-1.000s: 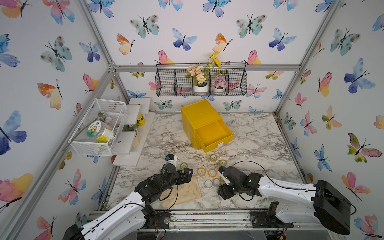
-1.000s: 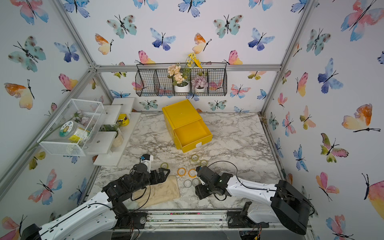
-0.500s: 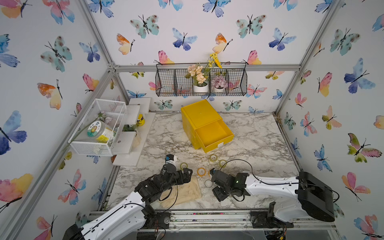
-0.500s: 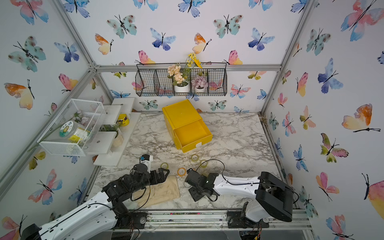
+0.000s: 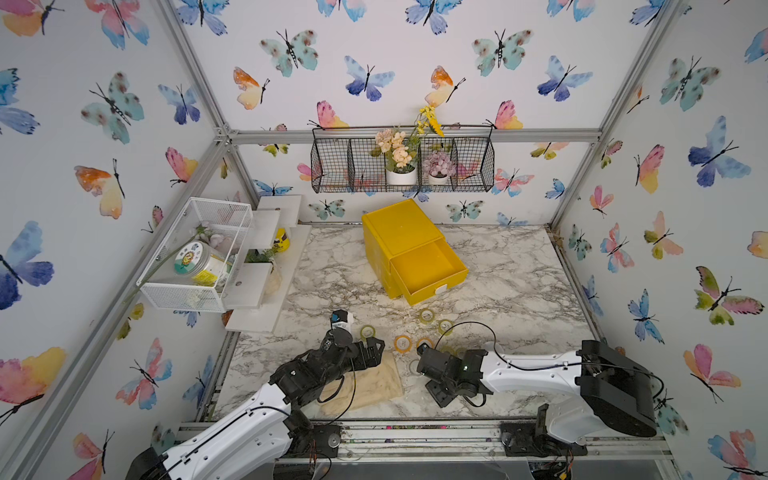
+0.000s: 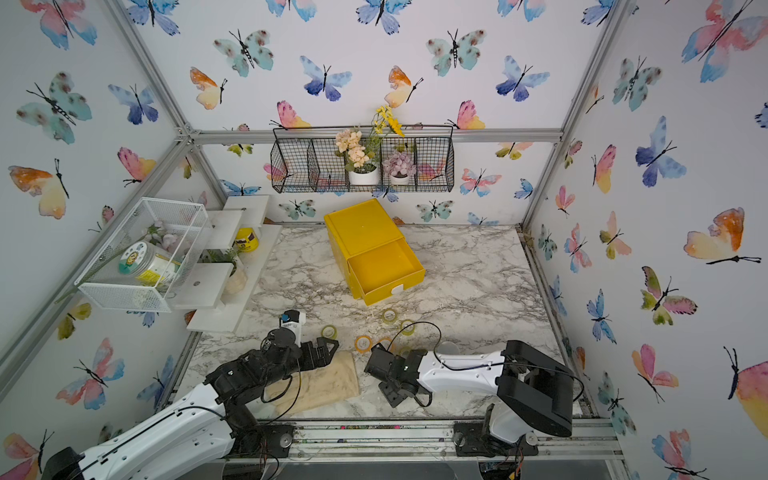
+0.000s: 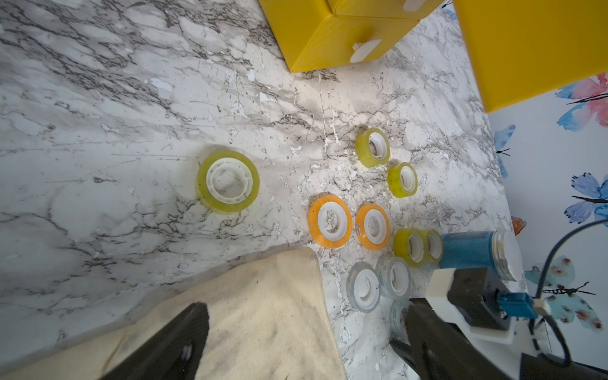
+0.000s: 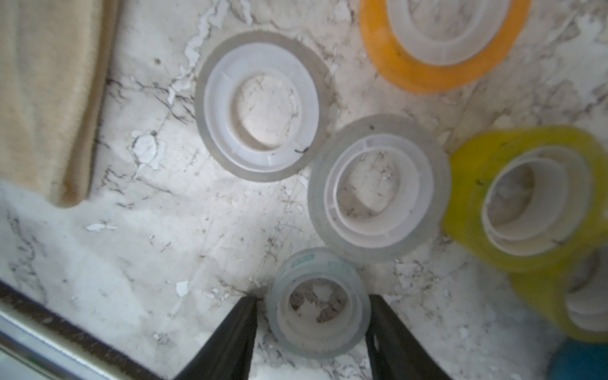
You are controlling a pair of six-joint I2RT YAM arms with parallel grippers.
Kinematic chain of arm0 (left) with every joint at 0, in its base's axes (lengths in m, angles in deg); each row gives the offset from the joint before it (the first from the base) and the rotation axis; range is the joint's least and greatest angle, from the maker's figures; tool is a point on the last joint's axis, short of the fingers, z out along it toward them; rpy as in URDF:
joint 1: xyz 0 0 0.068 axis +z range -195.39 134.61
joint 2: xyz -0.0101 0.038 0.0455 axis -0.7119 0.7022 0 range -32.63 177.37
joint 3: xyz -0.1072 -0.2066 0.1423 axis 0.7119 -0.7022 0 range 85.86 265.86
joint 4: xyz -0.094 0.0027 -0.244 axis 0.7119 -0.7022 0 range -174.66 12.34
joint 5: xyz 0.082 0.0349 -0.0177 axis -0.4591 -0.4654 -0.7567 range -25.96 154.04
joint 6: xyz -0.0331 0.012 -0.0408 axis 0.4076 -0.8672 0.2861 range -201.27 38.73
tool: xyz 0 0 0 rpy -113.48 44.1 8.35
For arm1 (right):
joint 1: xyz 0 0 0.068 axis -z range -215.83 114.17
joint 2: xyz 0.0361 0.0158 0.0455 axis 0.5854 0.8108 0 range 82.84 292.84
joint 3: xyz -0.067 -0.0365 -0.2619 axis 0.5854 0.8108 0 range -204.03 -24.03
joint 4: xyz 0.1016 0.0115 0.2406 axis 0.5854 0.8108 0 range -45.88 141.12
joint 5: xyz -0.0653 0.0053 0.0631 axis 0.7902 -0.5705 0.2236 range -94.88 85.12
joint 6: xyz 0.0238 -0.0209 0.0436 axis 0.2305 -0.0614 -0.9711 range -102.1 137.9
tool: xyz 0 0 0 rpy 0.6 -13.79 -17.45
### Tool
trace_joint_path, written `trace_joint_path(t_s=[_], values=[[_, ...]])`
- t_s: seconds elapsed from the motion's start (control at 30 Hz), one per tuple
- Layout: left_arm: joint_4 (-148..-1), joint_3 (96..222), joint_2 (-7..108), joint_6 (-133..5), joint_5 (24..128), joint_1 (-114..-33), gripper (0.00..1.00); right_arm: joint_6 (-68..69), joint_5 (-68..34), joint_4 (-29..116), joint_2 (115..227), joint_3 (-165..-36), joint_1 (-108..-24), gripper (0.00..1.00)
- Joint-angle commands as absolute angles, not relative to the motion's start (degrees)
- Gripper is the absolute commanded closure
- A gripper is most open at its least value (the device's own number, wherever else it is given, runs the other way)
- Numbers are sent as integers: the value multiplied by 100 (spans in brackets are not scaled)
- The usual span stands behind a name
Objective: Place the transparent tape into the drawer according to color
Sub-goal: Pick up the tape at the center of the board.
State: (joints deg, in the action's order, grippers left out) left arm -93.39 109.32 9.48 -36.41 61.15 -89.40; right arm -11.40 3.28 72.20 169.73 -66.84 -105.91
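Observation:
Several transparent tape rings lie flat on the marble in front of the open yellow drawer (image 5: 436,289). In the left wrist view they are yellow-green (image 7: 228,182), orange (image 7: 330,220) and colourless (image 7: 363,286). My right gripper (image 8: 312,298) points down over the colourless group. Its fingers straddle a small colourless ring (image 8: 317,302) that rests on the table. One finger touches it and a thin gap shows at the other. My left gripper (image 7: 302,345) hangs open over a beige cloth (image 7: 263,312), holding nothing. In both top views the right gripper (image 6: 376,361) sits just right of that cloth.
A blue round tin (image 7: 470,246) lies beside the yellow-green rings, close to the right arm. The yellow cabinet (image 5: 399,226) stands mid-table behind the rings. White shelves and a wire cage (image 5: 195,253) line the left wall. A metal rail (image 5: 415,428) runs along the front edge.
The right arm has swung left and down over the colourless rings, and its jaws have narrowed around one of them. The left arm has not moved.

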Motion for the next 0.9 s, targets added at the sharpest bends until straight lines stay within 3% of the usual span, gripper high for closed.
trace_joint_path(t_s=[0.0, 0.33, 0.87], values=[[-9391, 10849, 903, -3617, 6016, -8961, 1, -1147, 470, 7356, 17129, -6728, -10614, 47], [-9383, 10844, 895, -3609, 6036, -8957, 1, -1143, 440, 7194, 16830, -6719, -10614, 54], [-9270, 10711, 816, -3578, 6073, -8959, 1, -528, -131, 7179, 15022, -7435, -10416, 58]])
